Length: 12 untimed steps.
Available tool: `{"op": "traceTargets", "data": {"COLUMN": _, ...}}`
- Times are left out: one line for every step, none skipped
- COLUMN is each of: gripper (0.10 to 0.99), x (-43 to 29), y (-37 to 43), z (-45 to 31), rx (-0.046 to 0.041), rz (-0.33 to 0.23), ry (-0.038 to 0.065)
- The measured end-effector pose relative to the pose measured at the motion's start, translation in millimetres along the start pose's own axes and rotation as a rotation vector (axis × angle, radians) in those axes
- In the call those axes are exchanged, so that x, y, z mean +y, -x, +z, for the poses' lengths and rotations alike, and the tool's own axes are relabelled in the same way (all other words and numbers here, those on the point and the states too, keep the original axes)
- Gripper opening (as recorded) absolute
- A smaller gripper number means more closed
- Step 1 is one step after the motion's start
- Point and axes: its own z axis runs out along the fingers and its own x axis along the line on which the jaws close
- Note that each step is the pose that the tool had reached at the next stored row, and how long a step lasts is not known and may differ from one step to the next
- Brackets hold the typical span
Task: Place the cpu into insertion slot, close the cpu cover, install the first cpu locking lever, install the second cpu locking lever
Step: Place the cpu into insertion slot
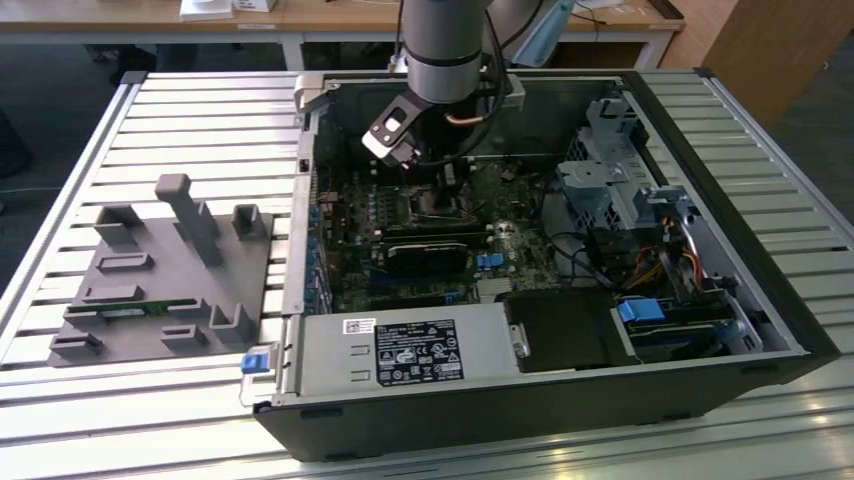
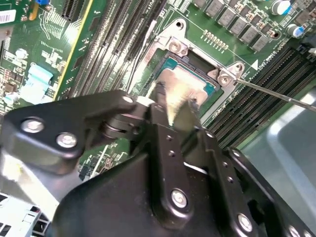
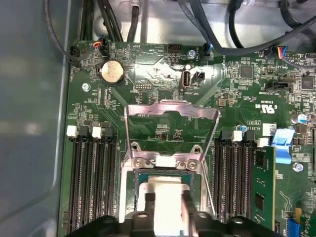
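While the end effector's part-open fingers are over the cpu, sitting right at the insertion slot (image 2: 171, 63) mid-board on the motherboard (image 3: 232, 89), cpu cover (image 3: 170, 109) flipped back to leave room

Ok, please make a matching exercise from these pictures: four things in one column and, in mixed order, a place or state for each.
1. cpu
2. cpu cover
3. grey fixture
4. power supply box

a. on the slatted table, outside the case
b. in the socket, below the gripper
c. swung open, away from the socket
d. inside the case, bearing a label

Pairs: 1-b, 2-c, 3-a, 4-d.
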Motion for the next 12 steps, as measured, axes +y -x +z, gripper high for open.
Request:
{"op": "traceTargets", "data": {"gripper": 0.294, "x": 0.3, "y": 0.2, "z": -0.7, "rx": 0.0002, "rz": 0.0, "ry": -0.002}}
{"op": "traceTargets", "data": {"gripper": 0.235, "x": 0.7, "y": 0.2, "z": -1.1, "rx": 0.0005, "rz": 0.0, "ry": -0.004}}
{"op": "traceTargets", "data": {"gripper": 0.235, "x": 1.2, "y": 0.1, "z": -1.3, "rx": 0.0007, "rz": 0.0, "ry": -0.006}}
{"op": "traceTargets", "data": {"gripper": 0.176, "x": 1.6, "y": 0.2, "z": -1.4, "rx": 0.0008, "rz": 0.0, "ry": -0.008}}
{"op": "traceTargets", "data": {"gripper": 0.118, "x": 1.9, "y": 0.2, "z": -1.5, "rx": 0.0009, "rz": 0.0, "ry": -0.009}}
{"op": "traceTargets", "data": {"gripper": 0.118, "x": 1.9, "y": 0.2, "z": -1.7, "rx": 0.0007, "rz": 0.0, "ry": -0.01}}
{"op": "traceTargets", "data": {"gripper": 0.106, "x": 1.9, "y": 0.2, "z": -1.8, "rx": 0.0006, "rz": 0.0, "ry": -0.01}}
{"op": "traceTargets", "data": {"gripper": 0.106, "x": 1.9, "y": 0.2, "z": -1.9, "rx": 0.0006, "rz": 0.0, "ry": -0.01}}
{"op": "traceTargets", "data": {"gripper": 0.106, "x": 1.9, "y": 0.3, "z": -2.3, "rx": 0.0003, "rz": 0.0, "ry": -0.01}}
{"op": "traceTargets", "data": {"gripper": 0.106, "x": 2.0, "y": 0.3, "z": -2.6, "rx": 0.0005, "rz": 0.0, "ry": -0.011}}
{"op": "traceTargets", "data": {"gripper": 0.106, "x": 2.0, "y": 0.3, "z": -2.8, "rx": 0.0011, "rz": 0.0, "ry": -0.01}}
{"op": "traceTargets", "data": {"gripper": 0.106, "x": 2.0, "y": 0.3, "z": -2.9, "rx": 0.0014, "rz": 0.0, "ry": -0.01}}
